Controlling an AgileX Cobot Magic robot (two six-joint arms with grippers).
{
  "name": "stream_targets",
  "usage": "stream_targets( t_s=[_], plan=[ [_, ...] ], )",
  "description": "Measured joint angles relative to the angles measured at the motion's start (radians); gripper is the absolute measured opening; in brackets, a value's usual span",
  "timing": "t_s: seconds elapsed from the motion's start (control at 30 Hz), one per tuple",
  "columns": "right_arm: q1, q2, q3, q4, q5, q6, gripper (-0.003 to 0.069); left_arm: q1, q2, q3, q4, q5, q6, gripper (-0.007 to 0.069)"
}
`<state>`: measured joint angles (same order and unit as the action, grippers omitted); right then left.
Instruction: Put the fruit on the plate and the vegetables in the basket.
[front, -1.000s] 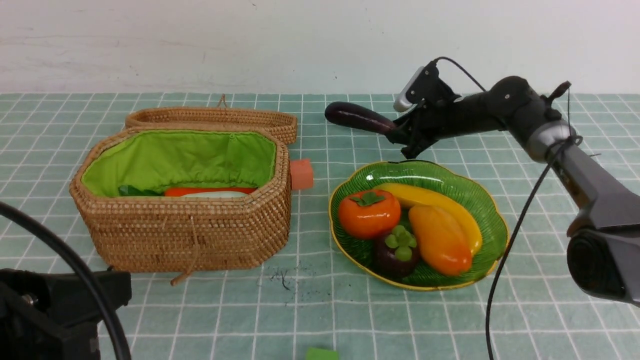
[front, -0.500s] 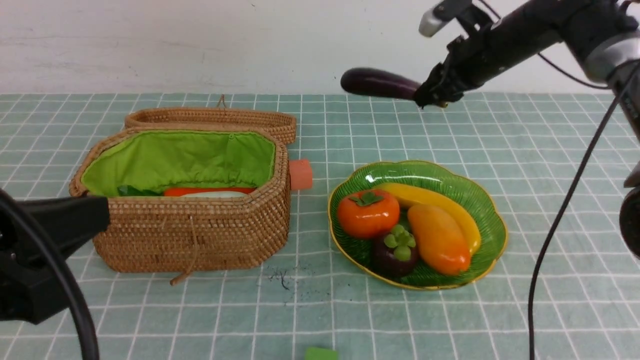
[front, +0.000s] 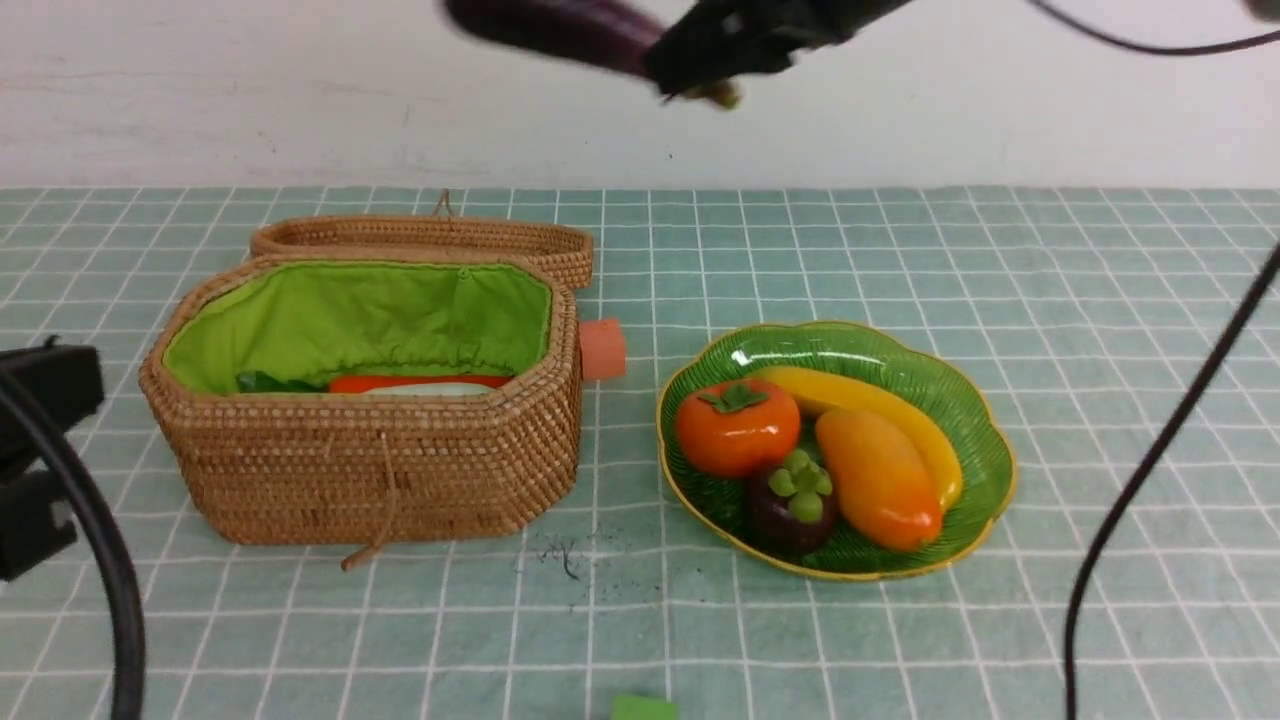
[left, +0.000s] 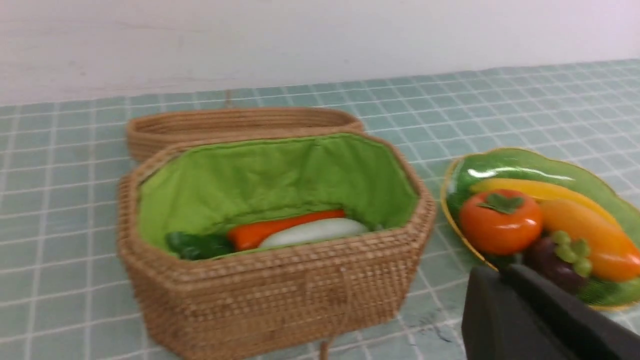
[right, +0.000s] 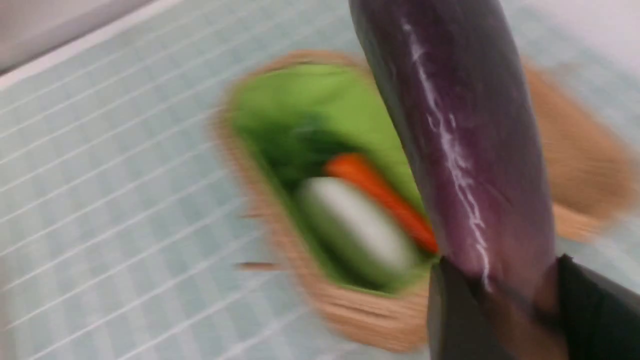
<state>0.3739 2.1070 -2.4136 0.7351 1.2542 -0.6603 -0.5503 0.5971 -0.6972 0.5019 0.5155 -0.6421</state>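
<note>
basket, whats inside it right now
Inside the basket: carrot and white radish lying side by side, green leaves. The near wall hides the floor beneath them.

You see table (front: 1100, 300) under pale green checked cloth, white grid lines. Basket (front: 380, 470) sits on cloth at left, lid (front: 420, 240) lying open behind it, touching. Plate (front: 985, 440) sits at right, well apart from basket. Orange block (front: 603, 348) rests just beside basket's right end, between basket and plate. Green block (front: 643, 708) lies at near edge, only partly in your view. Dark scuff (front: 565, 555) marks cloth in front of basket.
</note>
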Motion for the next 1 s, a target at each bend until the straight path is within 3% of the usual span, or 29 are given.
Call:
stream_targets(
  t_s=[0.07,0.17,0.4,0.47,0.53,0.57,0.6,0.67,0.73,0.83,0.93,1.0],
  plan=[
    [0.099,0.037,0.032,-0.012,-0.027,-0.015,0.0255,0.000,-0.026,0.000,0.113,0.054,-0.100,-0.0013],
    [0.176,0.100,0.042,-0.059,-0.104,-0.017,0.0255,0.000,-0.064,0.000,0.160,0.079,-0.149,-0.0013],
    [0.232,0.233,0.048,-0.149,-0.289,-0.017,0.0258,0.000,-0.129,-0.001,0.170,0.109,-0.158,-0.0013],
    [0.232,0.247,0.050,-0.156,-0.297,-0.015,0.0304,0.000,-0.140,-0.002,0.170,0.110,-0.158,-0.0013],
    [0.232,0.243,0.051,-0.158,-0.277,0.007,0.0411,0.000,-0.147,-0.002,0.170,0.111,-0.159,-0.0013],
    [0.232,0.241,0.051,-0.158,-0.277,0.010,0.0421,0.000,-0.147,-0.002,0.170,0.111,-0.159,-0.0013],
    [0.232,0.224,0.051,-0.165,-0.238,0.039,0.0493,0.000,-0.150,-0.002,0.167,0.111,-0.159,-0.0013],
    [0.228,0.182,0.051,-0.190,-0.159,0.099,0.0566,0.000,-0.151,-0.002,0.157,0.111,-0.158,-0.0013],
    [0.218,0.128,0.051,-0.233,-0.071,0.164,0.0587,0.000,-0.153,-0.002,0.139,0.093,-0.144,-0.0013],
    [0.203,0.043,0.053,-0.294,-0.019,0.255,0.0559,0.000,-0.164,0.008,0.120,0.038,-0.112,-0.0013],
    [0.183,-0.097,0.090,-0.402,-0.006,0.359,0.0417,0.000,-0.231,0.066,0.063,-0.099,-0.067,-0.0013],
    [0.182,-0.142,0.116,-0.429,-0.005,0.384,0.0363,0.000,-0.258,0.092,0.045,-0.124,-0.065,-0.0013]
  ],
)
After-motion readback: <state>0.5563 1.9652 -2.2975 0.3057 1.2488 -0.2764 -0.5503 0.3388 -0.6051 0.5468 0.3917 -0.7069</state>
